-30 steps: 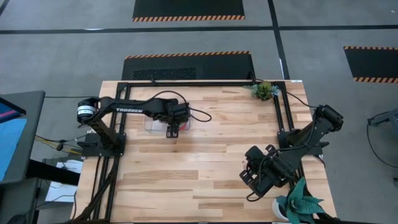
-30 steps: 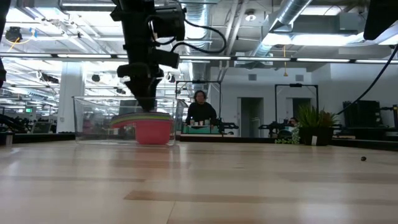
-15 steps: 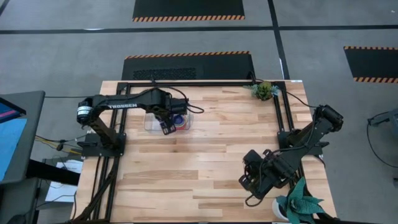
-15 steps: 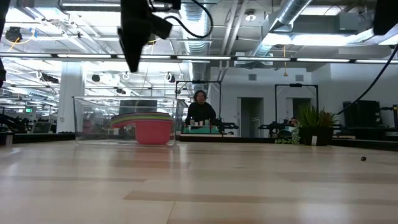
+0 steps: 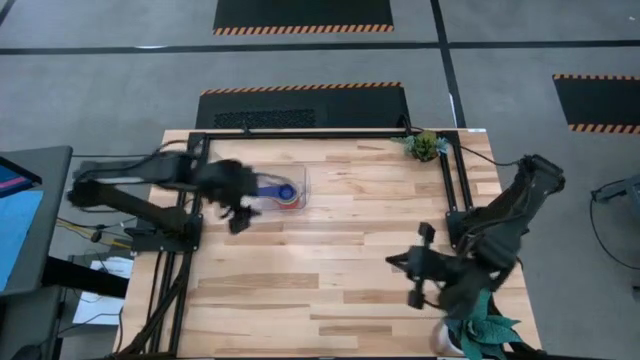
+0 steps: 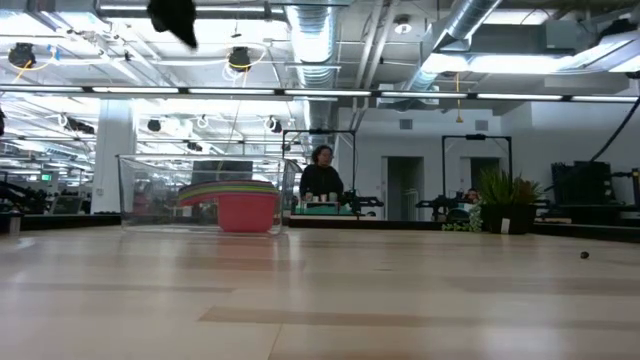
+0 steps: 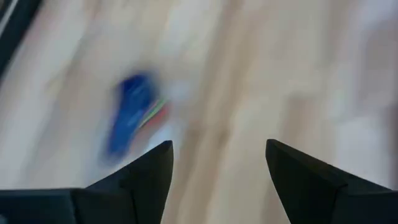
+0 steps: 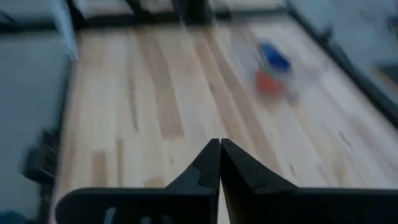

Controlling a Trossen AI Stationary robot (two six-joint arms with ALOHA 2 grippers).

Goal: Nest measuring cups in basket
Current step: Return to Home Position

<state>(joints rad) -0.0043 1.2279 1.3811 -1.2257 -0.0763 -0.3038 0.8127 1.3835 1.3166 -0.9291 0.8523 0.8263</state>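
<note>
Now the cups (image 5: 285, 193) sit nested as one stack inside the basket (image 5: 303, 180), red at the bottom and dark blue on top, with the blue handle pointing toward the left arm's side. The left claw (image 7: 219, 144) is spread wide with nothing in it. It hangs just beside the basket's near left corner, seemingly high off the surface (image 5: 330, 250) by the low view. The right claw (image 8: 219, 149) is pinched tight on nothing, well apart from the basket and near the plant (image 5: 485, 325) at the front edge. The likely trouble is a low or wide swing of the left arm, which could clip the basket wall and slide it, or catch that handle and tip the stack. The right arm could brush the plant's leaves.
</note>
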